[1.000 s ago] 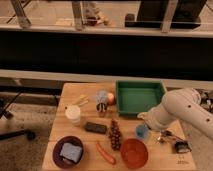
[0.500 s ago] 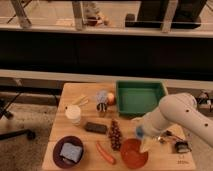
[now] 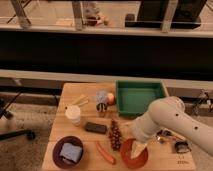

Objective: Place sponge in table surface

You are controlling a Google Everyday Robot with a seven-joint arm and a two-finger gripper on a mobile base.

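The pale blue-lavender sponge (image 3: 72, 152) lies inside the purple bowl (image 3: 59, 148) at the front left of the light tan table surface (image 3: 82, 139). My white arm reaches in from the right. My gripper (image 3: 137, 143) hangs low over the red bowl (image 3: 131, 157) at the front middle, well to the right of the sponge and apart from it. Nothing shows in the gripper.
A green tray (image 3: 140, 96) stands at the back right. A white cup (image 3: 73, 114), a dark block (image 3: 95, 128), dark grapes (image 3: 115, 135) and an orange-red carrot-like piece (image 3: 105, 153) lie between the bowls. A can (image 3: 101, 102) and an orange fruit (image 3: 111, 99) stand mid-back. Small items (image 3: 180, 146) lie at the right edge.
My arm has swung left and down, from beside the green tray to over the red bowl. The sponge and the other things have not moved.
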